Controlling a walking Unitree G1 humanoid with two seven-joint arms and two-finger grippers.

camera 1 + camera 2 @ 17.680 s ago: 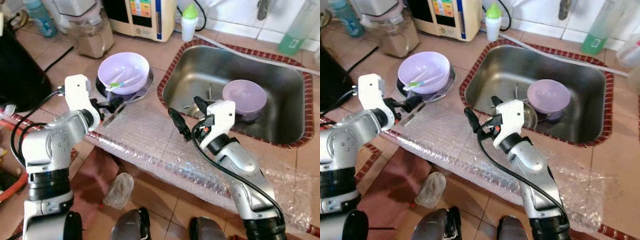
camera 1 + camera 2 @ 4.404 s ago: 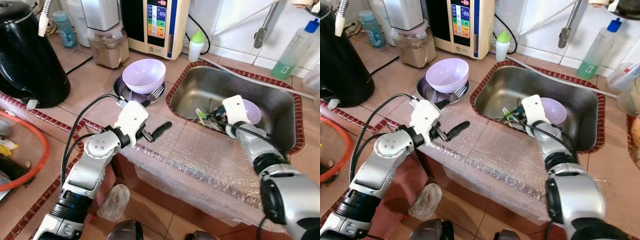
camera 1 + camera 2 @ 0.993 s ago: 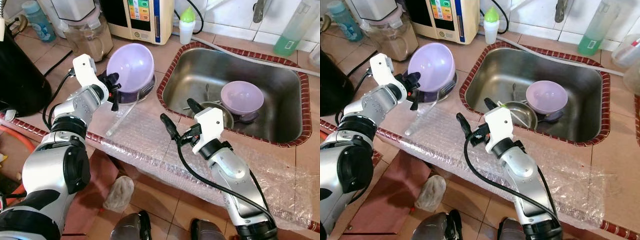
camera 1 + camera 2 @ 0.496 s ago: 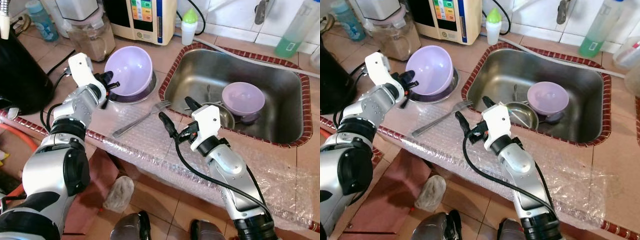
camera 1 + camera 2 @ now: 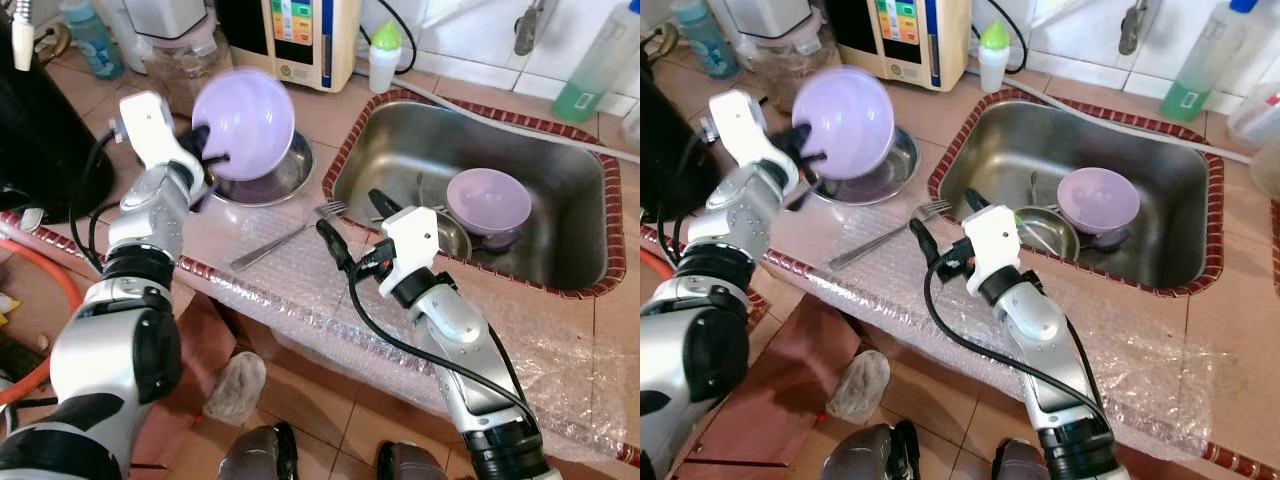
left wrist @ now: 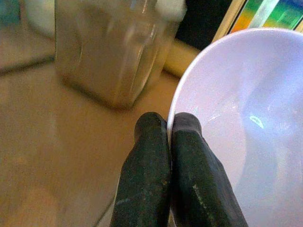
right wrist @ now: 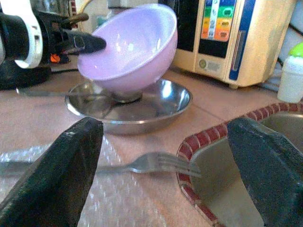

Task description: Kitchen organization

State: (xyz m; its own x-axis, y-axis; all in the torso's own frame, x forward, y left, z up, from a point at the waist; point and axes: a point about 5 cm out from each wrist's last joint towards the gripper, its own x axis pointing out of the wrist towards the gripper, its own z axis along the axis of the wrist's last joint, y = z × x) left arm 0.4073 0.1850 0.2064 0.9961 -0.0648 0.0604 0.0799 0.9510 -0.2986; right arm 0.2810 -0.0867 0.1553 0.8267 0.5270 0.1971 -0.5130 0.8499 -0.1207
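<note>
While your left gripper (image 6: 169,130) pinched the lavender bowl (image 5: 243,125) by its rim, tilted above the steel plate (image 5: 275,183), your right gripper (image 5: 347,222) hung wide open; the fork (image 5: 287,234) lay just beside it, handle pointing leftward.

- Lilac bowl (image 7: 130,45): glossy smooth plastic.
- Dish (image 7: 137,106), fork (image 5: 290,235), sink (image 5: 560,170): shiny metal.
- Tabletop (image 5: 130,120): matt terracotta tiles under crinkled clear bubble wrap (image 5: 300,280).
</note>
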